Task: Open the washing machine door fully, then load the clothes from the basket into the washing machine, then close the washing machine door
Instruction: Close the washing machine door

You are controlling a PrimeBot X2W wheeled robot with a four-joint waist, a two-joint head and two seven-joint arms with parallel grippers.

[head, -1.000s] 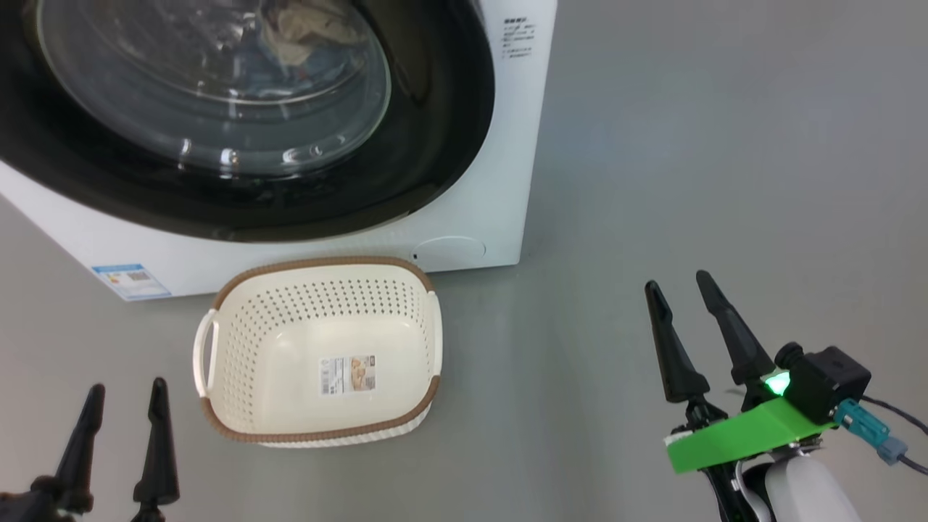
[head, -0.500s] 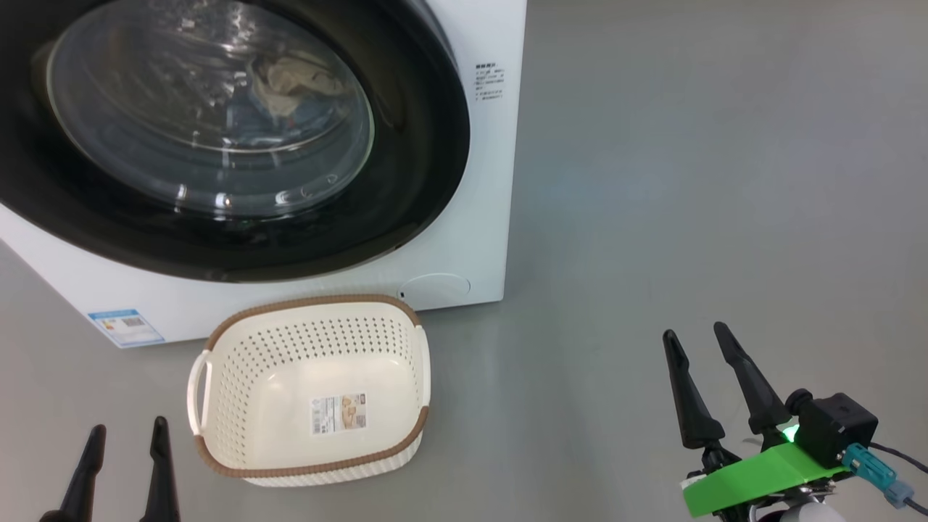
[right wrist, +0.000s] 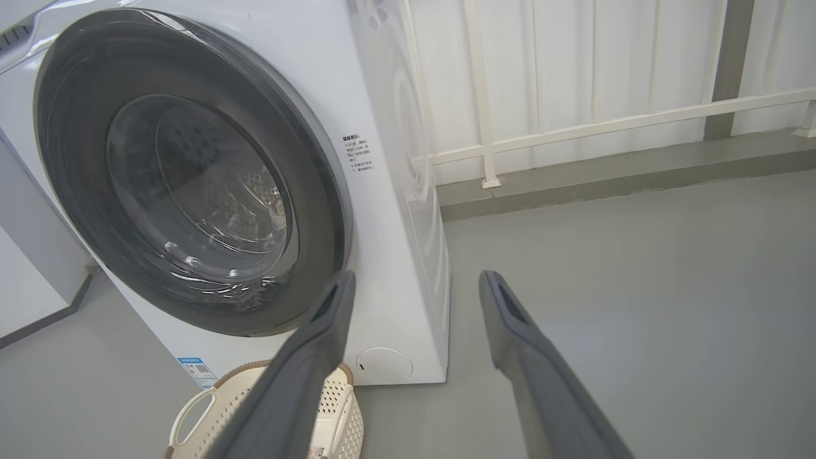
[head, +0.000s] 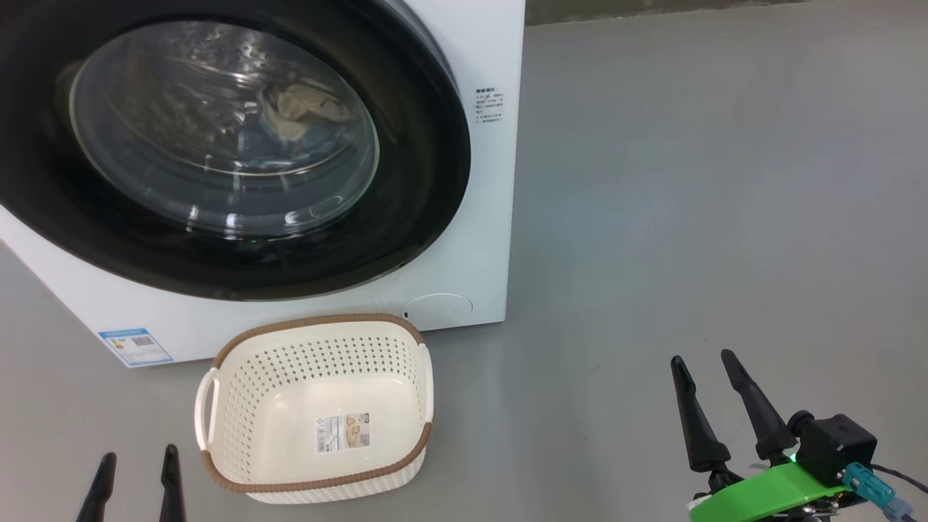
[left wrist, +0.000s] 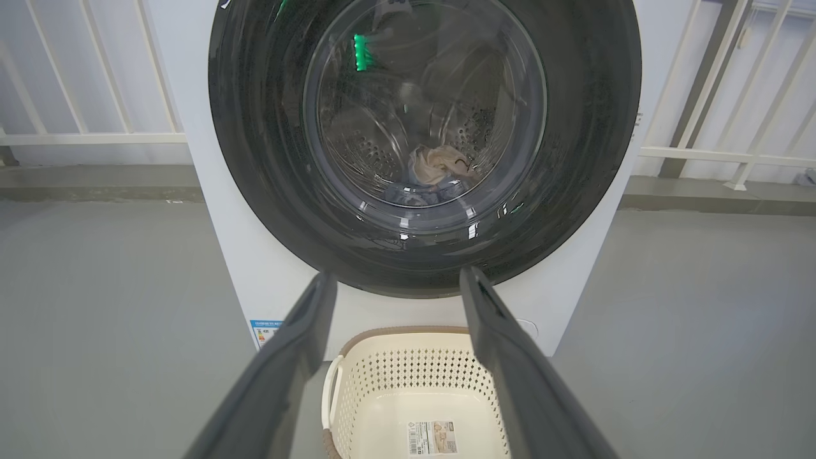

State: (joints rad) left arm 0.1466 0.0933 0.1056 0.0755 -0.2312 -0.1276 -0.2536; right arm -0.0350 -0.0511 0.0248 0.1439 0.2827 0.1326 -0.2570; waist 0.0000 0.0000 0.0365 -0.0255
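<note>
Showing one basket [head: 290, 362], one door [head: 428, 145], two tools [head: 139, 455] [head: 702, 357]

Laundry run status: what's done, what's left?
Done: basket is empty; clothes lie inside the washing machine; washing machine door looks shut flush. In hand: nothing; left gripper and right gripper are open and clear. Left: nothing apparent.

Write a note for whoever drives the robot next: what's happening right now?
Left pincer: open, empty, near the basket.
Right pincer: open, empty, over bare floor.
The clothes lie inside the washing machine; the washing machine door looks shut.
The basket is empty, on the floor before it.
Done: loading and closing, apparently. Left: nothing that shows.
</note>
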